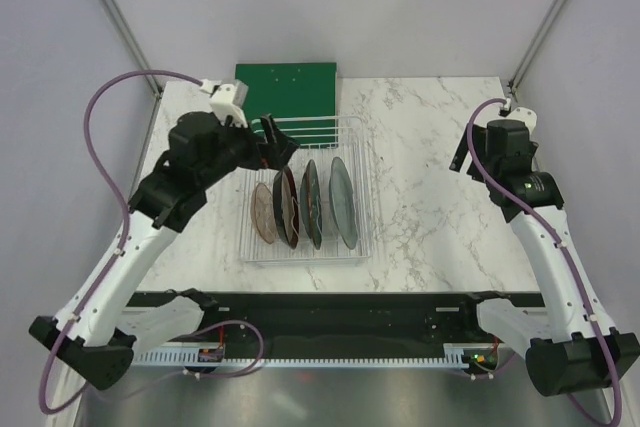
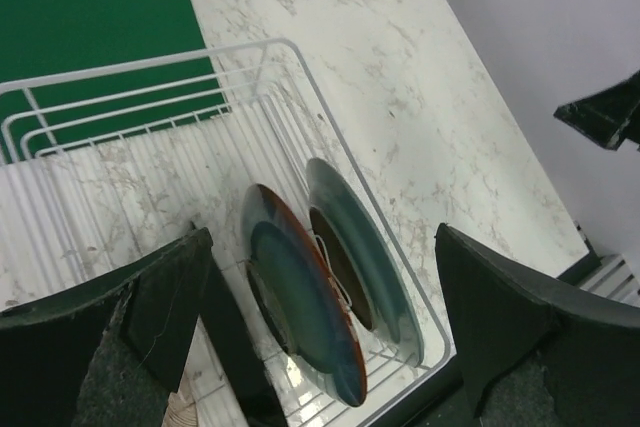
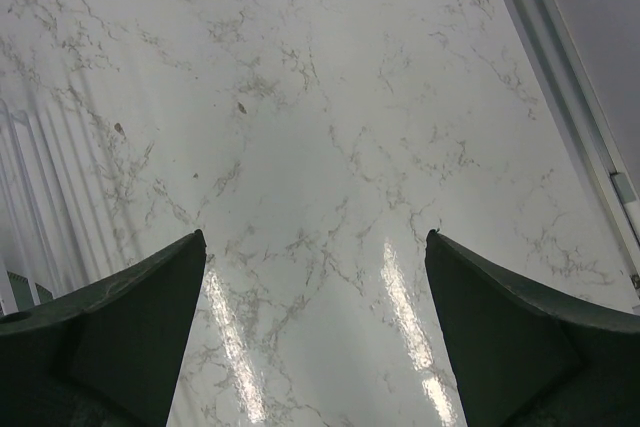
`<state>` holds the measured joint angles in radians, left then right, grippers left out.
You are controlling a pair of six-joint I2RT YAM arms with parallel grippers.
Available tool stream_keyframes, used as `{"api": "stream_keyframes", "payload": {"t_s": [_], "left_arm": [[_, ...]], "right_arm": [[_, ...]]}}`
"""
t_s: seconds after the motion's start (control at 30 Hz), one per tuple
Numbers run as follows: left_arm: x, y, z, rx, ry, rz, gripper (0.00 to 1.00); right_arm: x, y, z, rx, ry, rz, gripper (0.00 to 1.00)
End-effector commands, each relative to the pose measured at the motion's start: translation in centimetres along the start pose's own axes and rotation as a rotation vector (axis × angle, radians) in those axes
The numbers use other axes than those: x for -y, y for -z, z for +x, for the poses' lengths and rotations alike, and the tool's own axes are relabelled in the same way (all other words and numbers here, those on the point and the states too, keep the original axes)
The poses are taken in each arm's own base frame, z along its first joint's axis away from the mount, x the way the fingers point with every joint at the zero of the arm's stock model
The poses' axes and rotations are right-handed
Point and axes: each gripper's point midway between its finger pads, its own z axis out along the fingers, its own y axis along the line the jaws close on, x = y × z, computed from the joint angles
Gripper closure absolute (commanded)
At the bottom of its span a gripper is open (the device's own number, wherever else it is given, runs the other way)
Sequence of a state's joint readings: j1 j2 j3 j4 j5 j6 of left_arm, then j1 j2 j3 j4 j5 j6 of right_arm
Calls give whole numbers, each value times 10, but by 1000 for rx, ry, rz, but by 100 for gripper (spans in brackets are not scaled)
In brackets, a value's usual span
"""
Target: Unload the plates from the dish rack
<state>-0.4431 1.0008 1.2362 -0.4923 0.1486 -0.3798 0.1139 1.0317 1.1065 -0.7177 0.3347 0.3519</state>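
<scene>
My left gripper point(image 1: 275, 142) hangs spread wide, gripping nothing, over the far left part of the white wire dish rack point(image 1: 305, 259). Four round plates point(image 1: 311, 205) stand on edge inside it (brownish-pink leftmost, pale grey-green rightmost). My right gripper point(image 1: 460, 154), equally spread, hovers over the white marble table point(image 1: 430, 217).

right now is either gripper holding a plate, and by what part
Nothing is held: left gripper open over the plates in the dish rack, right gripper open over the table.

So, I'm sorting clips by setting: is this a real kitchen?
Probably a lab mock-up: bare enclosure walls, a marble-look table, and just a dish rack of plates between two bolted robot arms.
</scene>
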Motion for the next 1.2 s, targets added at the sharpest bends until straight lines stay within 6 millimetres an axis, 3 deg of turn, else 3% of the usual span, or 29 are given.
{"api": "stream_keyframes", "payload": {"t_s": [0.0,0.03,0.07,0.23,0.37,0.57,0.7,0.93,1.17], "left_arm": [[9,-31,20,-49,-53,-166,0],[9,-36,23,-44,-61,-209,0],[24,-39,31,-57,-83,-196,0],[32,-58,46,-76,-95,-316,0],[51,-60,60,-90,-78,-305,0],[61,-66,84,-133,-72,-335,1],[80,-72,95,-138,-87,-331,14],[82,-76,111,-134,-60,-397,16],[68,-78,123,-123,-35,-486,33]], "right_arm": [[0,7,-6,26,-7,-9,2],[0,7,-6,25,-3,-9,2],[0,7,-7,27,-5,-8,2],[2,10,-8,39,-5,-9,2],[3,9,-4,32,-1,-6,2],[3,0,5,7,6,6,2],[3,-4,10,-7,12,8,2],[7,-4,11,-3,26,19,2],[5,-3,10,-3,22,13,2]]}}
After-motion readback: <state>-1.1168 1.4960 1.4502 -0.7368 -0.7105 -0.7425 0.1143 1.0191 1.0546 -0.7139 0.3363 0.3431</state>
